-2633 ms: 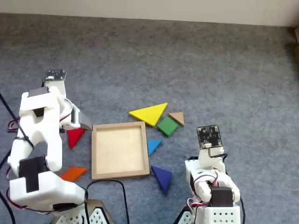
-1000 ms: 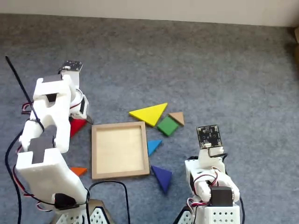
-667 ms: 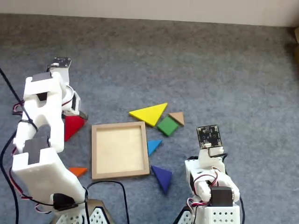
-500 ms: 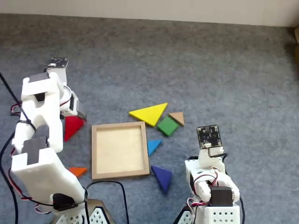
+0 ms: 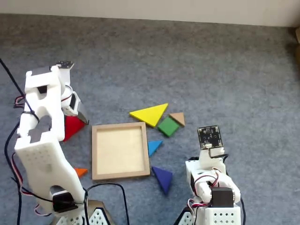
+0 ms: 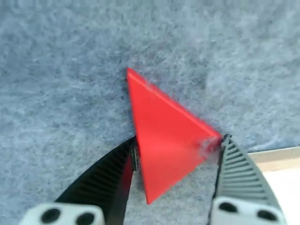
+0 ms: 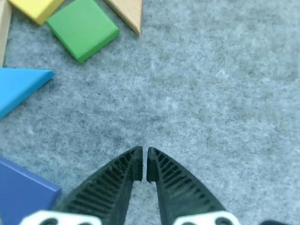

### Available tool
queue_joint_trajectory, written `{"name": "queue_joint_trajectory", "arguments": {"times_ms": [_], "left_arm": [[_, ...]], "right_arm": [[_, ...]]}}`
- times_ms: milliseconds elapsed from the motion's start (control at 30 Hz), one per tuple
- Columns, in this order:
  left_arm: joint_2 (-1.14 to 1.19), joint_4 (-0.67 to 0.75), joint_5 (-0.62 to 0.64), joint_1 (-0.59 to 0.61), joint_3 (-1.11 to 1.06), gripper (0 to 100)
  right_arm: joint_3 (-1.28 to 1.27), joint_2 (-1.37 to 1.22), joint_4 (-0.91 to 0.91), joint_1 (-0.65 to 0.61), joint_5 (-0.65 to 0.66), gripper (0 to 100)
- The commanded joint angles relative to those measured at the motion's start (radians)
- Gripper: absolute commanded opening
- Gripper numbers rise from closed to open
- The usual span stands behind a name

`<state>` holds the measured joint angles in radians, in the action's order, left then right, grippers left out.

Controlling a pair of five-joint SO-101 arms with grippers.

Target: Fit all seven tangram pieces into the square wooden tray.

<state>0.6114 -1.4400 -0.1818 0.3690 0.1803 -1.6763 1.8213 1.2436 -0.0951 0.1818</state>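
Red triangle (image 5: 70, 127), centre left of the high view and near the tray's left rim, has shifted slightly up-frame while the left arm repositioned above it. Left gripper (image 6: 179, 141) now brackets it, with one finger in contact on each side. The grip is not yet made, and lift is not confirmed. Square wooden tray (image 5: 117, 125) remains empty. Yellow triangle (image 5: 150, 114), green square (image 5: 168, 126), light blue triangle (image 5: 153, 146) and dark blue triangle (image 5: 162, 178), right of the tray, are unmoved. Right gripper (image 7: 141, 164), lower right, stays narrow and empty. Assessment: first pick in progress, with all seven placements outstanding.
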Motion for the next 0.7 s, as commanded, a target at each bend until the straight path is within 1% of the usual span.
{"name": "queue_joint_trajectory", "arguments": {"times_ms": [0,67,200,333,433,567,667], "left_arm": [[0.064,-0.046,-0.048,-0.027,0.104,15],[0.067,-0.057,-0.071,-0.05,0.105,15],[0.067,-0.058,-0.071,-0.108,0.104,14],[0.065,-0.058,-0.068,-0.173,0.108,8],[0.056,-0.058,-0.055,-0.217,0.104,6],[-0.021,-0.078,0.009,-0.226,0.11,6],[-0.113,-0.115,0.009,-0.219,0.107,7]], "right_arm": [[-0.148,0.013,0.007,0.007,0.003,3.3],[-0.148,0.013,0.007,0.007,0.003,3.3],[-0.148,0.013,0.007,0.007,0.003,3.3],[-0.148,0.013,0.007,0.007,0.003,3.3],[-0.148,0.013,0.007,0.007,0.003,3.3],[-0.148,0.013,0.007,0.007,0.003,3.3],[-0.148,0.013,0.007,0.007,0.003,3.3]]}}
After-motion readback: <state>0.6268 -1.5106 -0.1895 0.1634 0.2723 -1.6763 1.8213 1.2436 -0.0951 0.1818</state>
